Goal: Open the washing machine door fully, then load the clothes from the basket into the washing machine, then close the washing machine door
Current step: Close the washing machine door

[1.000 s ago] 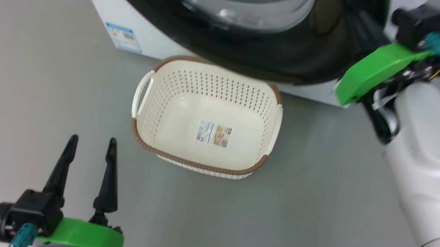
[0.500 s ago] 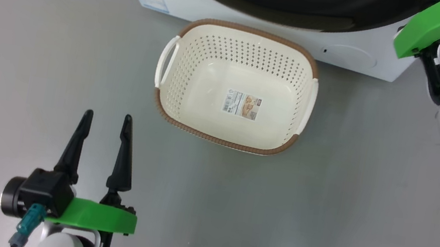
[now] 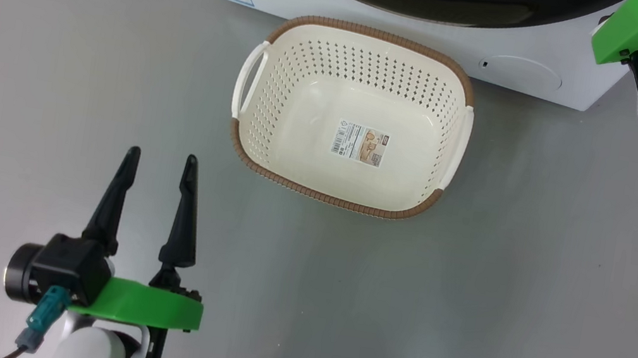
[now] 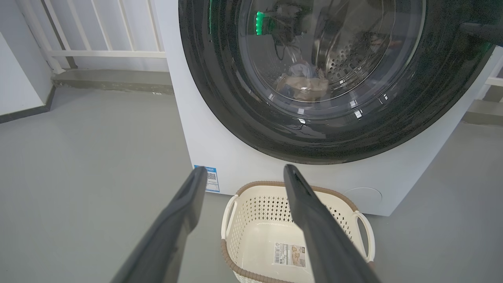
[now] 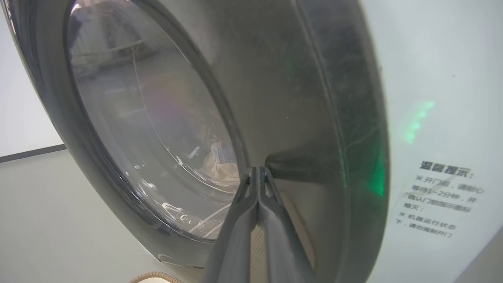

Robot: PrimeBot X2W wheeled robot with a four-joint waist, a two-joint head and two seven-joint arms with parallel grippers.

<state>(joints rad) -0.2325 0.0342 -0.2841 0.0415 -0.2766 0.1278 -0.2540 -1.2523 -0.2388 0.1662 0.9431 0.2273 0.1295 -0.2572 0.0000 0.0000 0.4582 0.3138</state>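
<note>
Jaws apart on the left, pressed tight together on the right.
Left gripper (image 3: 163, 154) hovers over the grey floor (image 3: 55, 67); just right of it the basket (image 3: 374, 33) sits in front of the washing machine (image 3: 333, 5). Clothes (image 4: 302, 80) lie in the drum behind the washing machine door (image 4: 220, 98), and the right gripper (image 5: 257, 169) points right at its black rim.

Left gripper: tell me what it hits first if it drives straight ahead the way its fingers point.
The left gripper would most likely meet the washing machine on its white lower front, by the blue sticker, passing left of the basket. Its tilt is hard to judge, so it might meet the floor first.
</note>
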